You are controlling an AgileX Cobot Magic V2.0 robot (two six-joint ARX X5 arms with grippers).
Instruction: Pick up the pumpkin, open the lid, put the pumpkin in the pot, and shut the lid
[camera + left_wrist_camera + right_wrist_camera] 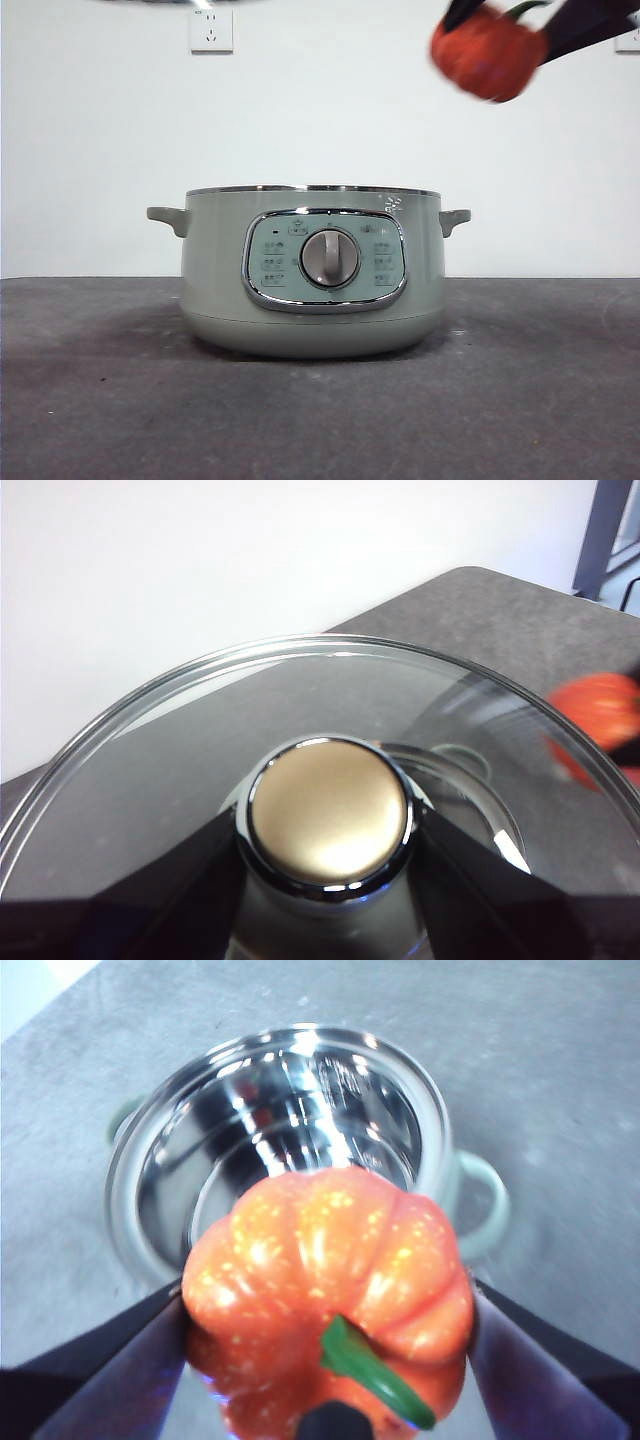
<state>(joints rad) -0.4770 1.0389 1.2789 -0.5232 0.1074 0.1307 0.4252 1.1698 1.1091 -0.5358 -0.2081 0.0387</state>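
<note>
The pale green pot [215, 290] stands uncovered mid-table; in the right wrist view its shiny steel inside [290, 1120] lies below the gripper. High above the pot's right side, my right gripper [500, 30] [325, 1330] is shut on the orange pumpkin [488, 52] [330, 1260], whose green stem faces the camera. My left gripper [330, 850] is shut on the knob [330, 815] of the glass lid [200, 750], held up in the air and outside the front view. The pumpkin [600, 710] shows blurred beyond the lid's rim.
The dark grey table [100, 400] stretches wide on both sides of the pot. A white wall with a socket [211, 30] is behind it. The pot's side handles [167, 216] stick out left and right.
</note>
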